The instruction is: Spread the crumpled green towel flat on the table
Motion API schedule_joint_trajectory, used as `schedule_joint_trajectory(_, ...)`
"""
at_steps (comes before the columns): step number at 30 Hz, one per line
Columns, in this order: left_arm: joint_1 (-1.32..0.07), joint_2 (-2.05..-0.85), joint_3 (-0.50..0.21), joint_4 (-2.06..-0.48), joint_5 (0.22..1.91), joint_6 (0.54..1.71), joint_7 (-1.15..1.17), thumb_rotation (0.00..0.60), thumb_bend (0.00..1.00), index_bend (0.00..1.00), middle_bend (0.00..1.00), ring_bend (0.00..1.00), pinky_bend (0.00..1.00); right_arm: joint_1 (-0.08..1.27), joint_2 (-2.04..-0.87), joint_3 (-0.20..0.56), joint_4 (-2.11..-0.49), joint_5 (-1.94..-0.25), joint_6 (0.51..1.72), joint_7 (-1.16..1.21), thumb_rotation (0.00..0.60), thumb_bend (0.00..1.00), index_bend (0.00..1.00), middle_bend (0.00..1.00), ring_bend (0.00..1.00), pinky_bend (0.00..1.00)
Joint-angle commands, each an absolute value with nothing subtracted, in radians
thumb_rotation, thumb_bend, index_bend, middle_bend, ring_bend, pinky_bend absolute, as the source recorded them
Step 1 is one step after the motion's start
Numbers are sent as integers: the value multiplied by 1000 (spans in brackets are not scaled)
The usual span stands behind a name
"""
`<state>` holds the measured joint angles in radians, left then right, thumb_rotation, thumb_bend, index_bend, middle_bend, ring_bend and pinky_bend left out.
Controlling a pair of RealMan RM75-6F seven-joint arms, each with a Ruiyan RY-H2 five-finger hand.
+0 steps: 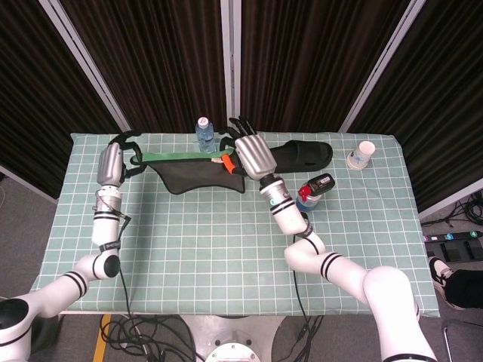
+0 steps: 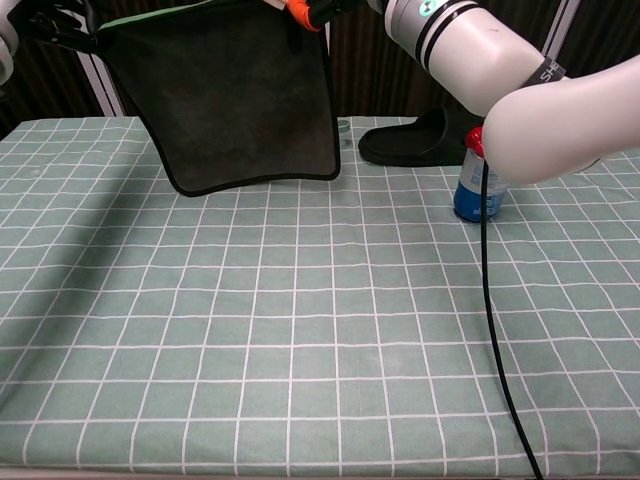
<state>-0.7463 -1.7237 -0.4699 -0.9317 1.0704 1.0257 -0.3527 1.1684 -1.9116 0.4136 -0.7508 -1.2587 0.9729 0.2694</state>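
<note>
Above the far-left part of the table, the green towel hangs stretched between both hands, lifted clear of the checkered cloth. Its top edge runs as a green band from the left hand to the right hand; the dark face hangs below, bottom hem close to the tabletop in the chest view. Left hand's fingers are curled around the towel's left top corner. Right hand pinches the right top corner, near an orange tag; other fingers spread upward. Water bottle stands by the far edge behind the towel. Black slipper lies toward the far right, with a paper cup near the far-right corner. Blue can with red top sits just in front of the slipper.
</note>
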Motion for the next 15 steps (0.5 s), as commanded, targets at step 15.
schedule_joint_trajectory(15,-550,-1538,-231,-1300,1288,1156,-351,600,448,786,376,234,200,1004,-1811,197,-953,-1432,1042,416,595,525,693,254,68,0)
